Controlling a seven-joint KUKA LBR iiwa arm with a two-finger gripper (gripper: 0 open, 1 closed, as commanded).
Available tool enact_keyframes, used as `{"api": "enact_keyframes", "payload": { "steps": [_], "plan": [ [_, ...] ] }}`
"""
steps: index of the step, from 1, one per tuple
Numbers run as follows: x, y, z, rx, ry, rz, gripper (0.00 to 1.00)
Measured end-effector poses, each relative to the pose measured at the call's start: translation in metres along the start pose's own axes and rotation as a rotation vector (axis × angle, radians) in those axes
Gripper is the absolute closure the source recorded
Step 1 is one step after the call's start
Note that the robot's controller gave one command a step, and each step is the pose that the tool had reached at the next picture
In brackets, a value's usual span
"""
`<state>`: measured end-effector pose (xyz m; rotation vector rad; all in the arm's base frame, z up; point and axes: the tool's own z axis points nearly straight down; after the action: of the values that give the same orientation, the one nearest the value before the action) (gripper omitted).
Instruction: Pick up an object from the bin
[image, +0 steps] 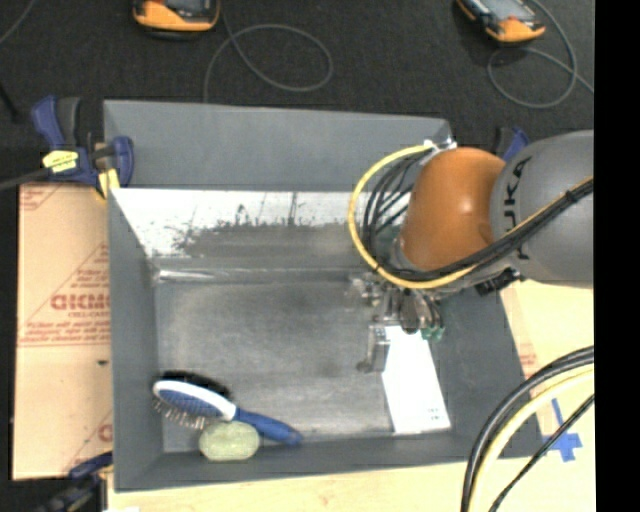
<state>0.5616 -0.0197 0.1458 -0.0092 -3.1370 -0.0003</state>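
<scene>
My claw hangs low over the right part of the grey bin, just at the far left corner of a flat white card that lies on the floor against the right wall. Whether it is open or closed I cannot tell. Well apart, in the near left corner, a blue brush lies touching a pale green lump.

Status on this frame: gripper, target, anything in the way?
Gripper at bin's right side, by white card's upper left edge. Brush and pale green lump far off, lower left corner. Nothing near gripper but the card.
</scene>
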Motion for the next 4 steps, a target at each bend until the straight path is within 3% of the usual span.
{"api": "enact_keyframes", "payload": {
  "steps": [1, 2, 3, 4],
  "plan": [
    [-0.002, 0.000, -0.005, 0.000, -0.008, 0.000, 0.00],
    [-0.040, -0.047, 0.033, 0.002, -0.017, -0.154, 0.00],
    [-0.050, -0.069, 0.044, 0.000, -0.008, -0.019, 0.00],
    [-0.062, -0.081, 0.034, -0.006, -0.005, 0.026, 0.00]
  ]
}}
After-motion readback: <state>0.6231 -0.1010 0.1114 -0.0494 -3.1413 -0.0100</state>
